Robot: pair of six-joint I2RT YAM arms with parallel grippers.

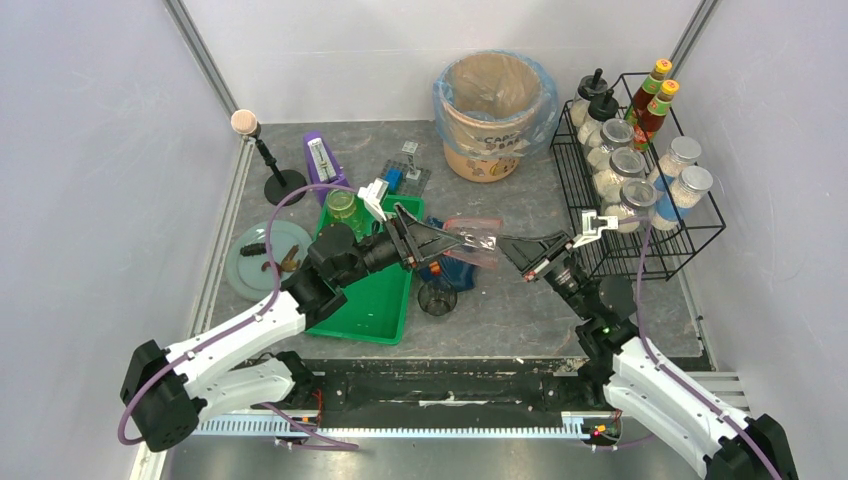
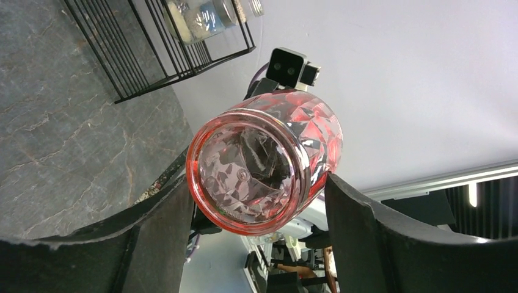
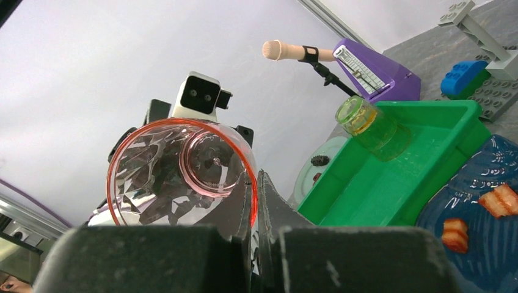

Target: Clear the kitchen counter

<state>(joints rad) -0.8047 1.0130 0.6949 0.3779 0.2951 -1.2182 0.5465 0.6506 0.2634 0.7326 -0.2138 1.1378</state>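
Note:
A pink faceted glass cup (image 1: 476,240) hangs on its side in the air between my two grippers, above the dark grey kitchen counter (image 1: 520,305). My right gripper (image 1: 508,246) is shut on the cup's rim, as the right wrist view (image 3: 256,178) shows, with the cup (image 3: 177,177) to the left of its jaws. My left gripper (image 1: 448,240) has its fingers on either side of the cup's base (image 2: 256,171), and both fingers (image 2: 342,207) are closing on the glass.
A green tray (image 1: 372,300) holding a green jar (image 1: 343,207) lies left of centre. A dark glass (image 1: 437,297) and a blue plate with bacon (image 3: 482,201) sit beneath the grippers. A black wire rack (image 1: 640,215) of jars stands at the right, a lined bin (image 1: 493,110) at the back, and a grey-green plate (image 1: 262,262) at the left.

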